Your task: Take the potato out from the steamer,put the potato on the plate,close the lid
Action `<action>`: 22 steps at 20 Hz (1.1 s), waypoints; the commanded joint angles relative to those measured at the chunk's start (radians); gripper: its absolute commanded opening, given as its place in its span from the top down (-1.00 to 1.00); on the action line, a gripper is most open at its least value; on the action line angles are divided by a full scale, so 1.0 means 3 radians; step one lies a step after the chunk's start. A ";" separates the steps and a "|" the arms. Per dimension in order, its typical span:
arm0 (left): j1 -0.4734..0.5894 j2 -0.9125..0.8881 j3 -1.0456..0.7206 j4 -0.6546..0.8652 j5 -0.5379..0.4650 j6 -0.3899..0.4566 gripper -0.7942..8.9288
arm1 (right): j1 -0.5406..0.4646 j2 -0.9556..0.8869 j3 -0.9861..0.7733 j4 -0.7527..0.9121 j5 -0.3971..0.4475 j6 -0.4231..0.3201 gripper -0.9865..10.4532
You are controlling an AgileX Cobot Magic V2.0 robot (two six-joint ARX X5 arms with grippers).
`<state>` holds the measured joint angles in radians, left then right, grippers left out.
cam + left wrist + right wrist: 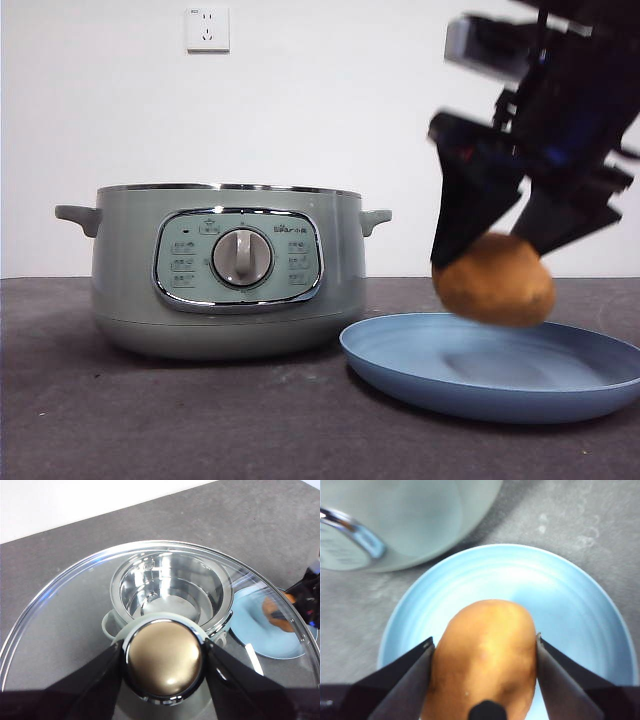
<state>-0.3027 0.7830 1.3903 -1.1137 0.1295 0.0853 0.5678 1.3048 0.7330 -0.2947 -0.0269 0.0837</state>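
My right gripper (492, 262) is shut on the orange-brown potato (494, 280) and holds it just above the light-blue plate (450, 375), right of the steamer. The right wrist view shows the potato (482, 672) between the jaws over the plate (570, 605). The sage-green steamer (130, 290) stands open at the left. My left gripper (162, 660) is shut on the knob (164, 661) of the glass lid (60, 625) and holds it high above the open steamer (170, 587). The lid is out of the front view.
A white wall socket (207, 28) is on the wall behind. The dark grey table (200, 420) runs in front of the steamer. The plate and the potato also show blurred through the lid in the left wrist view (250, 630).
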 commanded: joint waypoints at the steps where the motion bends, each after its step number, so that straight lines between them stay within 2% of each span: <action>1: 0.0008 -0.0043 0.0018 0.0167 0.0032 -0.0010 0.85 | -0.0045 0.0192 -0.0061 0.0167 -0.0004 0.0041 0.85; 6: 0.0008 -0.0043 0.0018 0.0167 0.0032 -0.0011 0.85 | -0.0107 0.0506 -0.0061 0.0343 -0.0093 0.0042 0.85; 8: 0.0006 0.0029 0.0018 0.0173 0.0034 -0.0011 0.85 | -0.0107 0.0507 -0.0061 0.0332 -0.0085 0.0045 0.76; 10: 0.0003 0.0111 0.0018 0.0189 0.0080 -0.0009 0.85 | -0.0107 0.0507 -0.0061 0.0319 -0.0085 0.0046 0.38; 11: 0.0001 0.0179 0.0018 0.0230 0.0148 -0.0009 0.85 | -0.0107 0.0506 -0.0060 0.0291 -0.0085 0.0046 0.08; 12: 0.0001 0.0239 0.0018 0.0285 0.0206 -0.0009 0.85 | -0.0107 0.0506 -0.0060 0.0267 -0.0076 0.0046 -0.09; 13: -0.0001 0.0327 0.0018 0.0375 0.0239 -0.0009 0.85 | -0.0107 0.0505 -0.0060 0.0256 -0.0065 0.0047 -0.17; 18: -0.0045 0.0814 0.0018 0.0816 0.0380 -0.0006 0.85 | -0.0107 0.0320 -0.0029 0.0257 -0.0062 0.0046 -0.17; 22: -0.0177 0.1306 0.0018 0.1217 0.0380 0.0088 0.85 | -0.0107 -0.0137 -0.0020 0.0125 -0.0064 0.0046 -0.17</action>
<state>-0.3538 1.1877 1.3903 -0.7856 0.2314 0.0971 0.5354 1.2613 0.7235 -0.2646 -0.0486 0.0937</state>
